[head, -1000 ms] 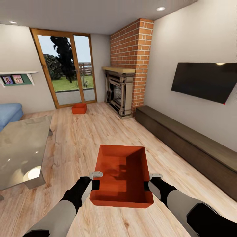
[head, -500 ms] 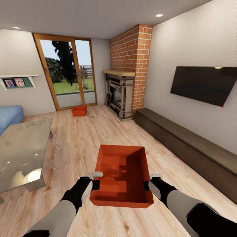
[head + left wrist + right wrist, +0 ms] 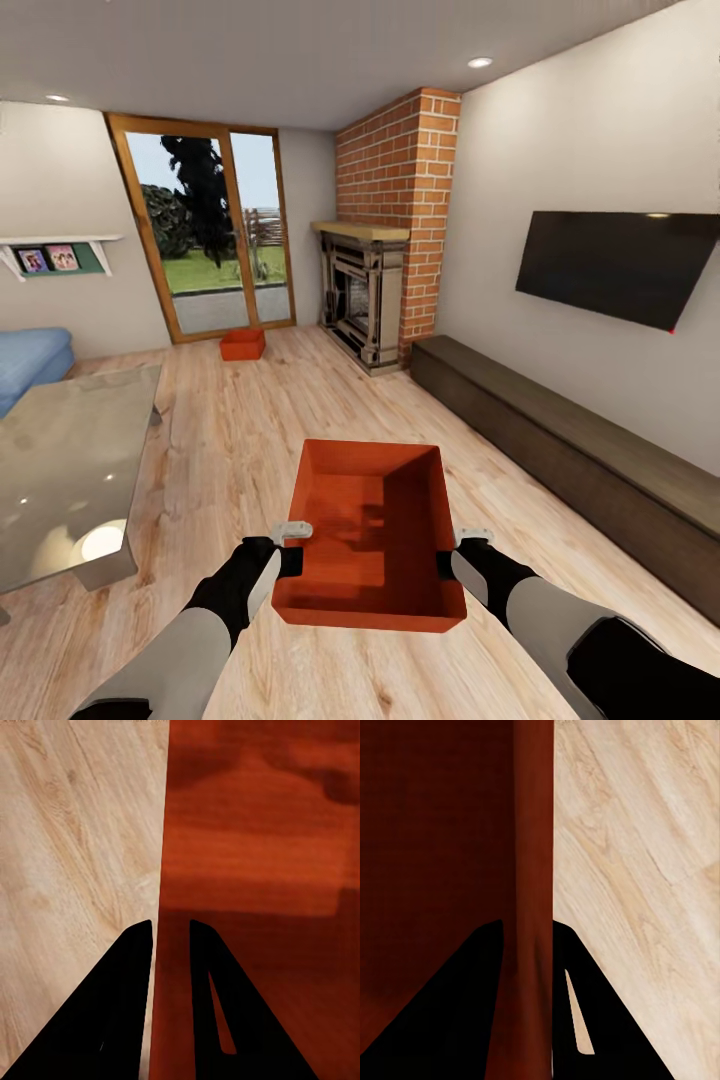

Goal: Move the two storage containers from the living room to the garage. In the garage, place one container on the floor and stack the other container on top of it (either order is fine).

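Camera backing off as fireplace [image 3: 365, 290] and far container [image 3: 242, 344] shrink downward, left gripper [image 3: 291, 545] and right gripper [image 3: 455, 548] clamping the walls of the held container [image 3: 370, 530], long axis pointing away toward frame top.

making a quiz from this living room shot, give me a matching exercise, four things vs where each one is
Things:
1. held storage container
2. second storage container
3. glass coffee table
4. dark low cabinet

Places:
A. on the wood floor by the glass door
B. along the wall under the TV
C. gripped on both side walls by the grippers
D. next to the blue sofa

Pairs: 1-C, 2-A, 3-D, 4-B
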